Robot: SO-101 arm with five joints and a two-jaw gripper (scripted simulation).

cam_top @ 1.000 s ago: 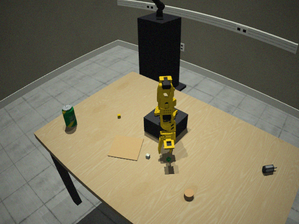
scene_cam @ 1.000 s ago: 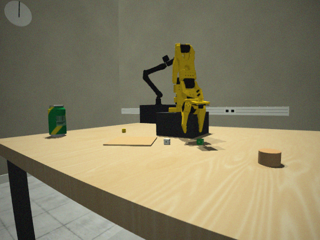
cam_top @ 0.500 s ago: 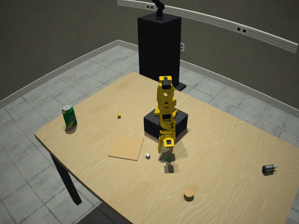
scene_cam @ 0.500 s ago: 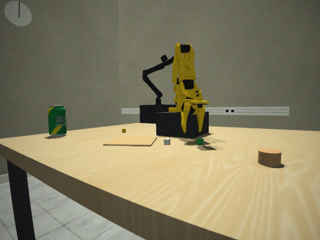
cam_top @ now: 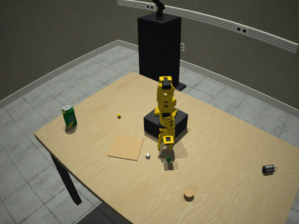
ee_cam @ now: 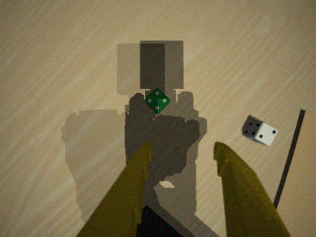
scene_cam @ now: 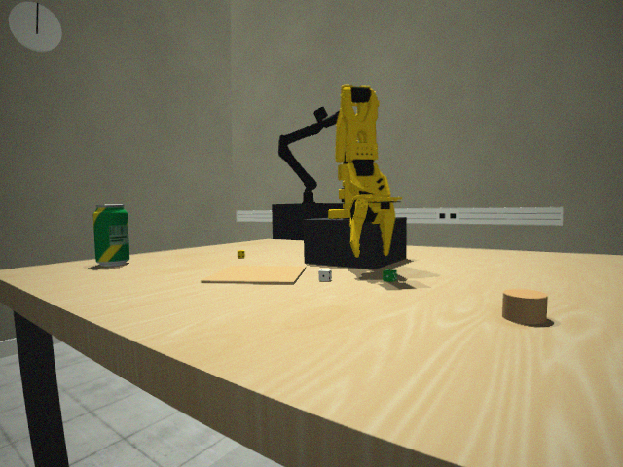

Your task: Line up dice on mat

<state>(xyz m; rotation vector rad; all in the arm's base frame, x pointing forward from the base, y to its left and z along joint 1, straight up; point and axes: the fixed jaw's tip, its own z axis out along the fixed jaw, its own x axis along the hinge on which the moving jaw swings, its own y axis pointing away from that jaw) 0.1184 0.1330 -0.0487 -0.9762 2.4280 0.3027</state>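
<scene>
Gripper fingers [cam_top: 165, 147] [scene_cam: 371, 252], parted and empty, hovered near the green die [cam_top: 168, 159] [scene_cam: 389, 275] [ee_cam: 157, 101] lying off the mat [cam_top: 125, 147] [scene_cam: 254, 274] [ee_cam: 302, 173]; a good grasp likely needed centring over it, squaring to opposite faces, then descending straight.

- Top view: looks steeply down from high above the near edge of the worktop [cam_top: 229, 149] [scene_cam: 351, 326] [ee_cam: 49, 59], facing its far corner and the black block [cam_top: 151, 125] [scene_cam: 321, 246]; set farthest back.
- Exterior view: looks almost level from just above worktop height, across the near edge, left corner at frame left; set closer.
- Wrist view: looks down past the fingers onto an inner patch; set closest.
- Top and exterior: share left corner and near edge.
</scene>
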